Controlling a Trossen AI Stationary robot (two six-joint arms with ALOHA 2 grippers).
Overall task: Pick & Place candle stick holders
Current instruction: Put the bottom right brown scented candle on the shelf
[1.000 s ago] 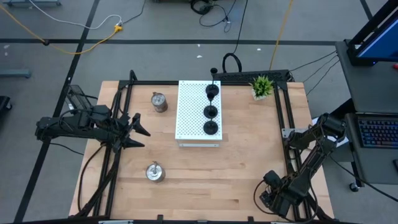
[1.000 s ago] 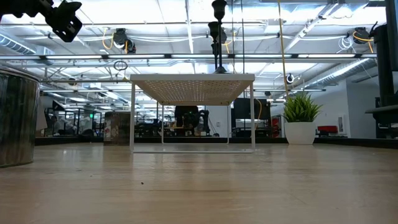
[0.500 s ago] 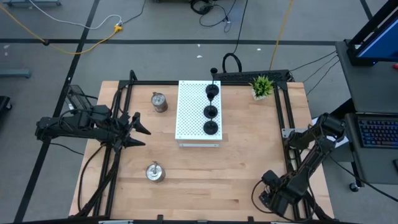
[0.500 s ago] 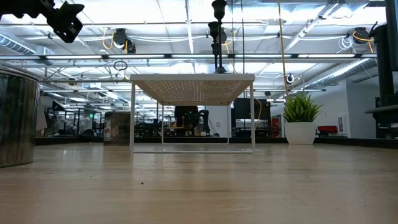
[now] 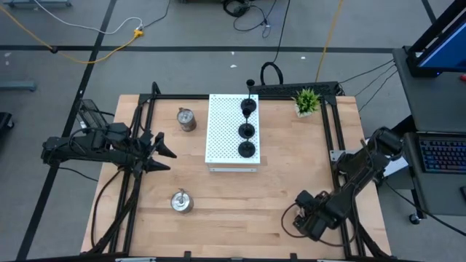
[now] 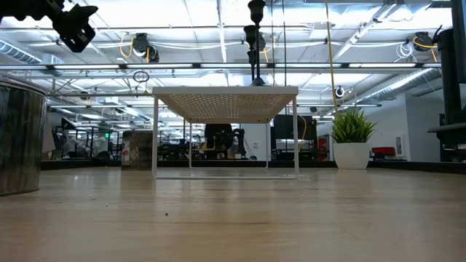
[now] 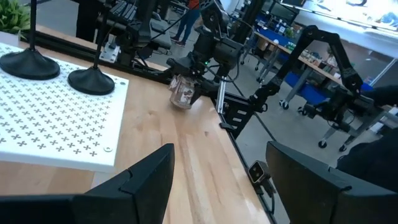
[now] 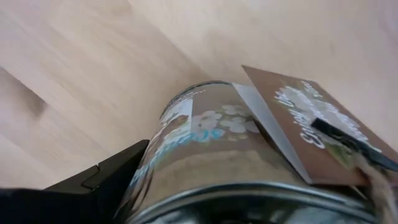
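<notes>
Three black candle stick holders (image 5: 247, 131) stand in a row on the white perforated board (image 5: 222, 131). Two silver holders rest on their bases on the wood, one at the far left (image 5: 187, 118) and one nearer (image 5: 180, 201). A third silver holder (image 7: 183, 93), with a brown tag (image 8: 298, 124), is in my right gripper (image 5: 307, 218) over the table's near right part. My left gripper (image 7: 217, 186) hovers open above the table's left side, pointing level toward the board. My right gripper has the silver holder between its two fingers, coming from above and pointing down. One dark finger (image 8: 106, 180) lies against the holder's round side wall (image 8: 205, 155); the other finger's tip shows over the brown tag. The holder hangs below the gripper, apparently clear of the wood.
A small green potted plant (image 5: 306, 100) stands at the far right corner. Black frame rails (image 5: 331, 131) run along the table's left, right and far edges. Bare wood (image 5: 240, 204) lies between the board and the near edge.
My right gripper has moved from the near right corner toward the table's left and a little toward its far edge, rising slightly. Its wrist has rolled and it has kept hold of the silver holder.
</notes>
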